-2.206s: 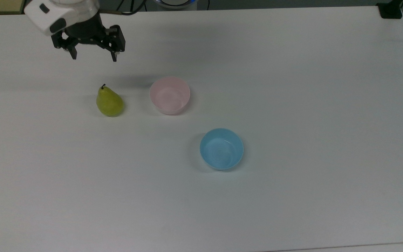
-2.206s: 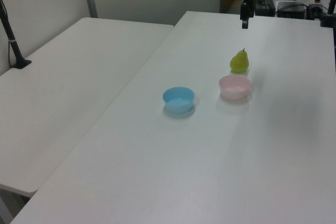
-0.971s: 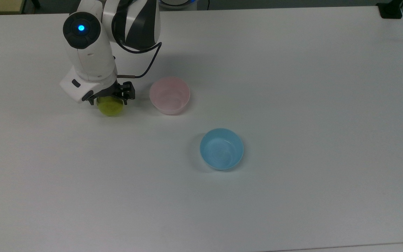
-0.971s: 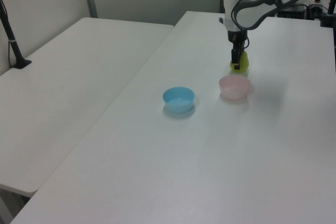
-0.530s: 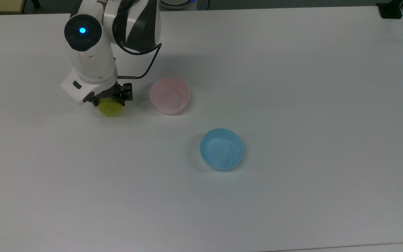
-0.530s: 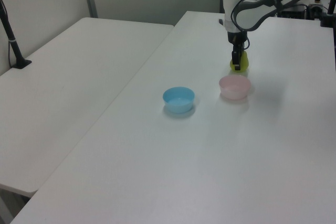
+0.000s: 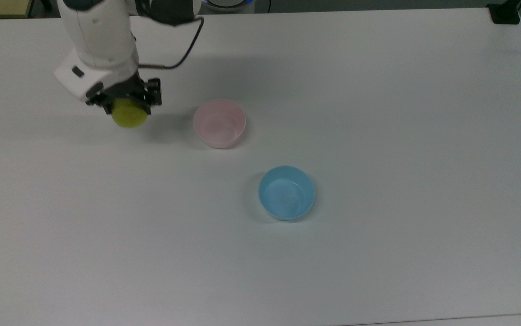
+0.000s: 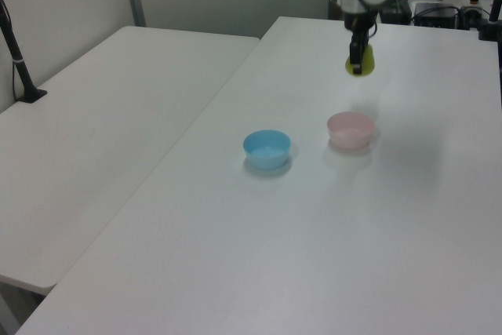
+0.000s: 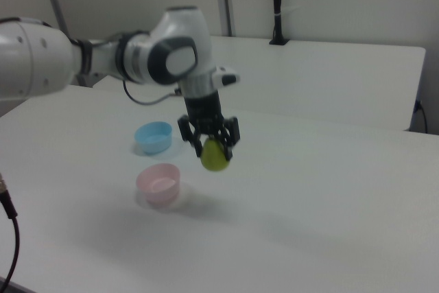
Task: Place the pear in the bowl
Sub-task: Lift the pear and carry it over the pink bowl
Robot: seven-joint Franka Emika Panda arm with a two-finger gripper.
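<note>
The robot's black two-finger claw (image 9: 209, 143) is closed around the top of the small yellow-green pear (image 9: 215, 156), and the round bottom of the pear hangs down below the fingers. The pear is up in the air, well above the white table (image 7: 378, 113), with a soft shadow under it. In the top view, the small round pale pink plastic bowl (image 7: 219, 123) sits on the table to the right of the pear, near it but not touching. The pink bowl looks empty. Farther to the right and nearer the bottom of the top view is a small round light blue plastic bowl (image 7: 287, 192), which is the wrong one. The step now seems to be carrying the pear over to the pink bowl. To do it well, the claw should keep a firm squeeze, because the pear is smooth and gets thin at the top, so it could slip out. It should move sideways until the pear hangs right over the middle of the pink bowl, then go down slowly and let go low, so the light bowl does not tip or slide.
</note>
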